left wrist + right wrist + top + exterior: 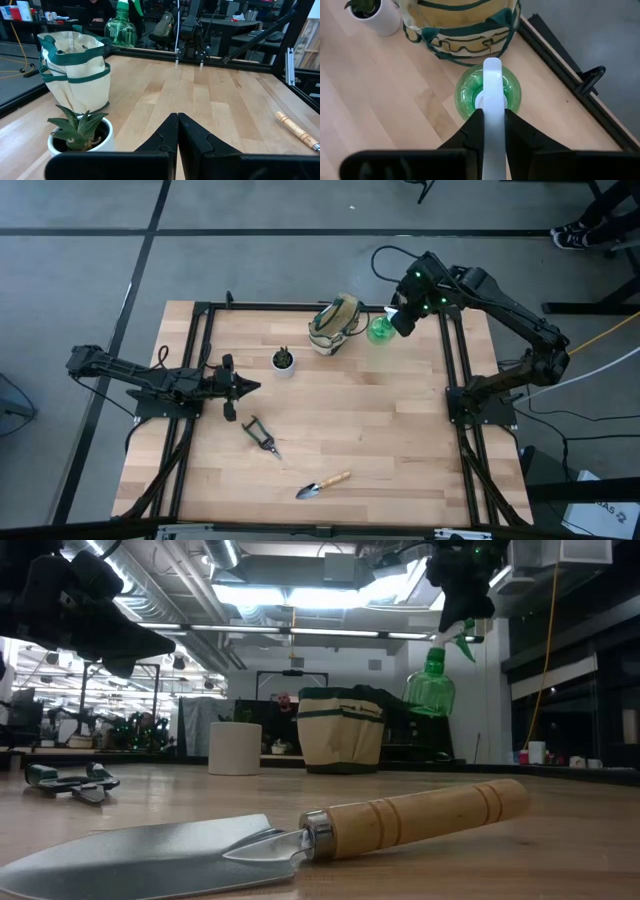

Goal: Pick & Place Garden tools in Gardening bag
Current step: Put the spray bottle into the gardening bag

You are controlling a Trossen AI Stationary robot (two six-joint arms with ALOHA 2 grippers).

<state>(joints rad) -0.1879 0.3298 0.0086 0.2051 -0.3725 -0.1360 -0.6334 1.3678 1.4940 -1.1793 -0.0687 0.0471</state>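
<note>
My right gripper (397, 318) is shut on the green spray bottle (380, 331), held in the air just right of the tan gardening bag (334, 325) at the table's far edge; bottle (430, 690) and bag (342, 730) also show in the low view. The green-handled pruning shears (260, 434) and the wooden-handled trowel (322, 485) lie flat on the table. My left gripper (255, 387) is shut and empty at the table's left, pointing right. The pale stick tool is not in view. My right gripper pinches the spray bottle's white spray head (492, 100) between its two fingers (475, 130), coming from above and pointing down. The green body (512, 95) hangs upright below the fingers, lifted clear of the table.
A small white pot with a green plant (284, 361) stands left of the bag. Black frame rails (205, 360) run along the table's edges. Bare wood lies in the table's middle and right.
</note>
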